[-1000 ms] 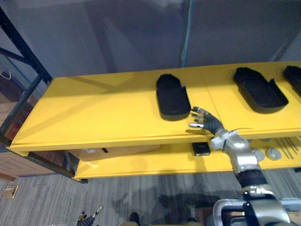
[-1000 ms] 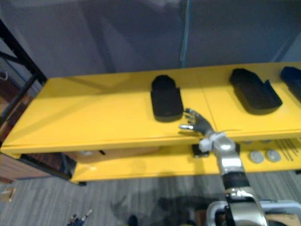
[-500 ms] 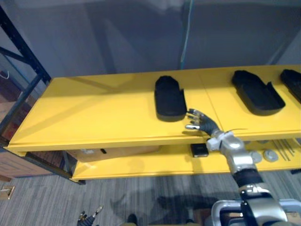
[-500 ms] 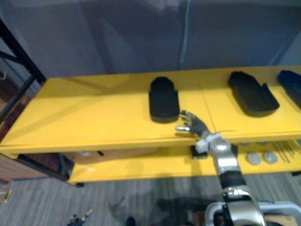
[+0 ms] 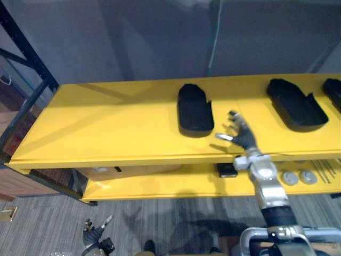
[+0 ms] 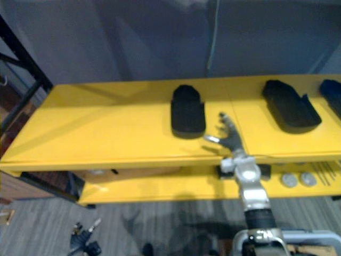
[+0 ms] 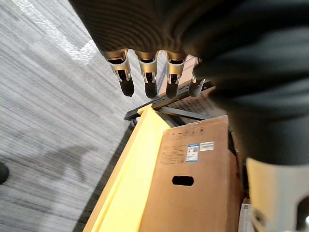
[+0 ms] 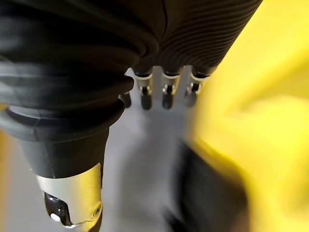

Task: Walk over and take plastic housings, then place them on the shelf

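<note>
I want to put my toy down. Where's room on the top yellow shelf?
Biggest bare patch: the top shelf left of the left housing. The gap between it and the middle housing has the right hand over it. The right end, by the edge housing, is crowded.

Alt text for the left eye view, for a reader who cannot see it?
The robot's right hand, fingers spread open, hovers over the front of a yellow shelf, just right of a black plastic housing lying flat on it. Two more housings lie farther right.
</note>
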Controlling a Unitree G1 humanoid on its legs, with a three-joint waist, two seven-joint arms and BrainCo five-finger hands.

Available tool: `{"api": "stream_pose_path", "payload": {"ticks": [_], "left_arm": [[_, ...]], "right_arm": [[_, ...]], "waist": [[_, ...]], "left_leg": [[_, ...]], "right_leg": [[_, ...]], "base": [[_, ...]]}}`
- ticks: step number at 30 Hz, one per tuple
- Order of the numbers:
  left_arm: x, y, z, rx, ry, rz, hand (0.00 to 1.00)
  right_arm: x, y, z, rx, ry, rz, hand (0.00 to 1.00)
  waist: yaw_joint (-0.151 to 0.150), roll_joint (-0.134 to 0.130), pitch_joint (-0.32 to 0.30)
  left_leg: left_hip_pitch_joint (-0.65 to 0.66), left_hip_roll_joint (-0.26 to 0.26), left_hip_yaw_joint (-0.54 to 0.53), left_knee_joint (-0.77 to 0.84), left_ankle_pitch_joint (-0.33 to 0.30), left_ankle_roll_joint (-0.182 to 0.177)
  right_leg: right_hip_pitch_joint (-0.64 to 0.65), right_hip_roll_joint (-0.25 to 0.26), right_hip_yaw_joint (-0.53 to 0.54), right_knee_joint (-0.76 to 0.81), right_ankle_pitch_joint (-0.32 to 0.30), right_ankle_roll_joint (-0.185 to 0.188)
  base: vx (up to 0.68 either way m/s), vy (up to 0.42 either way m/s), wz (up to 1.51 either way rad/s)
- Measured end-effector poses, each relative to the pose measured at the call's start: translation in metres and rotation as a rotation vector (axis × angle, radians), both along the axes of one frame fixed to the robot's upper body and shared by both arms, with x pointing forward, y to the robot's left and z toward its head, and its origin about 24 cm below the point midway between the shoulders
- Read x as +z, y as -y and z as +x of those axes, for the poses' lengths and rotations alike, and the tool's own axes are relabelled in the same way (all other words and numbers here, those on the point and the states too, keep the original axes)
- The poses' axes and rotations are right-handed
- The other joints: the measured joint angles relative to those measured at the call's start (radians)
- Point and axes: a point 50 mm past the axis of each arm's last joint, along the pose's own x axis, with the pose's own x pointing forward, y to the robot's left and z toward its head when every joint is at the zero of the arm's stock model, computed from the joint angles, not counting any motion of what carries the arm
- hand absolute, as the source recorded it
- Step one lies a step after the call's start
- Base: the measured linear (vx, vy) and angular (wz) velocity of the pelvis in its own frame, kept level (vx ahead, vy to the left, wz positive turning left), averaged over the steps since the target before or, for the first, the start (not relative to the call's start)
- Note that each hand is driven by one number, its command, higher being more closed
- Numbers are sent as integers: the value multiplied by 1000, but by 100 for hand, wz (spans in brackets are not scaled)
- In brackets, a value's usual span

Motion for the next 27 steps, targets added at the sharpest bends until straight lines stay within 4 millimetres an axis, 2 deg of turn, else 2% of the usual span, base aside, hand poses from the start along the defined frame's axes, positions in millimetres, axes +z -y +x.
{"api": "stream_pose_path", "payload": {"ticks": [2,4,8,10,14,17,19,21,23,24,27], "left_arm": [[-1,1,-2,3,-3,-3,0],[-2,4,-5,7,-8,-10,0],[-7,15,-16,26,-22,-38,0],[-5,20,-13,41,3,-50,0],[6,35,-5,11,27,-4,0],[22,32,2,165,46,73,0],[46,15,6,335,116,178,0],[93,-11,0,626,276,357,0],[121,-25,-6,803,391,435,0],[134,-30,-11,898,447,473,0],[160,-31,-18,1046,534,570,0]], "right_arm": [[5,12,-12,-111,69,20,0],[-2,24,-22,-201,81,53,0],[-31,42,-48,-321,43,208,0],[-46,46,-62,-352,11,278,0],[-80,40,-85,-411,-48,467,0],[-92,28,-92,-409,-73,527,0],[-95,18,-97,-409,-76,556,0],[-93,12,-106,-439,-52,573,0],[-87,10,-107,-450,-17,584,0],[-82,8,-107,-452,8,589,0],[-76,6,-107,-457,36,603,0]], "waist": [[-1,-13,-8],[-3,-27,-17],[-2,-43,-32],[-4,-46,-35],[-3,-48,-38],[1,-49,-39],[7,-51,-39],[25,-57,-36],[39,-59,-38],[49,-60,-38],[57,-71,-43]], "left_leg": [[2,2,5,0,0,0],[4,3,9,-2,0,0],[23,2,35,-4,-7,-2],[25,1,39,-5,-7,-2],[37,1,43,-5,-7,-1],[43,2,43,-5,-7,-2],[46,4,41,-5,-8,-3],[53,4,29,-5,-15,2],[53,4,27,-5,-17,3],[52,1,26,-5,-18,4],[47,-7,1,-5,-18,5]], "right_leg": [[0,2,4,-2,0,-1],[-1,3,8,-4,1,-2],[1,1,33,-3,3,-3],[1,1,31,-3,3,-3],[12,-2,28,-3,3,-3],[20,-1,23,-4,4,-3],[27,-1,18,-5,4,-2],[52,-3,-2,-8,4,-2],[53,-7,-5,-8,1,3],[53,-10,-7,-8,0,3],[59,-18,-36,-7,-4,9]], "base": [[6,-8,-6],[-5,0,-7],[-9,13,-17],[0,0,0],[-9,-1,-1],[-7,-3,1],[3,-12,5],[2,-18,17],[7,-1,8],[19,12,5],[31,4,22]]}}
